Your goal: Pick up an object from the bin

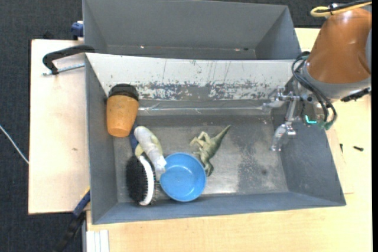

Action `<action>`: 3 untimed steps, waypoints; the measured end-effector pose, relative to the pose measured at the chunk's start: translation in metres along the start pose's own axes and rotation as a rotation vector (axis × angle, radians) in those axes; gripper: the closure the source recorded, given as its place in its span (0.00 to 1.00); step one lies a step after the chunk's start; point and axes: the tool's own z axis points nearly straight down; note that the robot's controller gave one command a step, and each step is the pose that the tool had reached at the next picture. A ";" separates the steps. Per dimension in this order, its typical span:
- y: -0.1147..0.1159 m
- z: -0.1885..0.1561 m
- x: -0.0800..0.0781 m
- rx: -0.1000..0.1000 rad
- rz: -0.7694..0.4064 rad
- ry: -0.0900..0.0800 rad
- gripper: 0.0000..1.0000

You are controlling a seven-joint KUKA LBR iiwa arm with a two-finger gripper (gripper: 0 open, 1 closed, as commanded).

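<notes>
1. Near left corner: a black hairbrush (140, 181) lies flat. A blue bowl (183, 177) sits upright just beside it on the right.
2. Just beyond the bowl: a green toy dinosaur (207, 147) lies on the floor, its tail pointing far-right. A white handle-like piece (149, 147) runs far-left from the bowl. It is probably the brush's handle, but the view does not settle this.
3. Farther left: an orange cup (121, 115) with a black end lies against the left wall.
4. Right side: the gripper (282, 133) hangs over bare floor, well apart from every object. Whether it is open or closed cannot be told. No object is seen in it.
5. Step in hand, as judged: approach, with nothing yet picked. The next move calls for travel left and a descent. The dinosaur is nearest and has free floor on its right.
6. Surface and room: the bin (254, 171) has a scuffed grey metal floor and sloping walls. The right half is open, while the left group is crowded.
</notes>
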 end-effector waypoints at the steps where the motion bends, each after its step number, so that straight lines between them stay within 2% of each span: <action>1: 0.074 0.098 -0.045 0.002 -0.147 -0.011 0.00; 2: 0.128 0.096 -0.022 0.004 -0.286 -0.016 0.00; 3: 0.129 0.095 -0.023 0.003 -0.287 -0.023 1.00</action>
